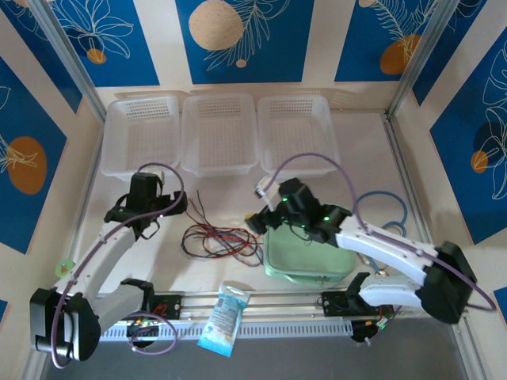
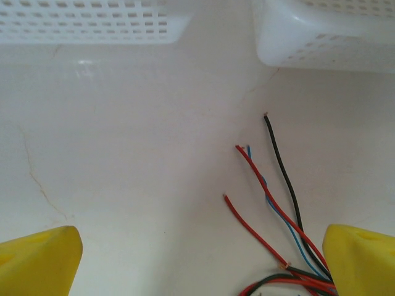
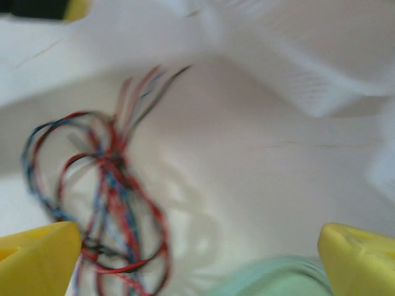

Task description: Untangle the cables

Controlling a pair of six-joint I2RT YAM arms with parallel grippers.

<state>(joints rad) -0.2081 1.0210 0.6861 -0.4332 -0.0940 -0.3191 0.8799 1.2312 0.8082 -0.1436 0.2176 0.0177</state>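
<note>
Plainly, nothing is yet untangled: the cables (image 1: 222, 240) are seen in one knotted heap on the table (image 1: 372, 142) between the left gripper (image 2: 197, 259) and right gripper (image 3: 197, 253), both held wide with nothing gripped.

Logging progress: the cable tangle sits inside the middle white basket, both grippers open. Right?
No. The cables lie on the table in front of the middle white basket, per the top external view; left gripper and right gripper are open.

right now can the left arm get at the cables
Probably yes: the left end effector is open and the cables lie uncovered on the table just ahead of it, nothing between them.
</note>
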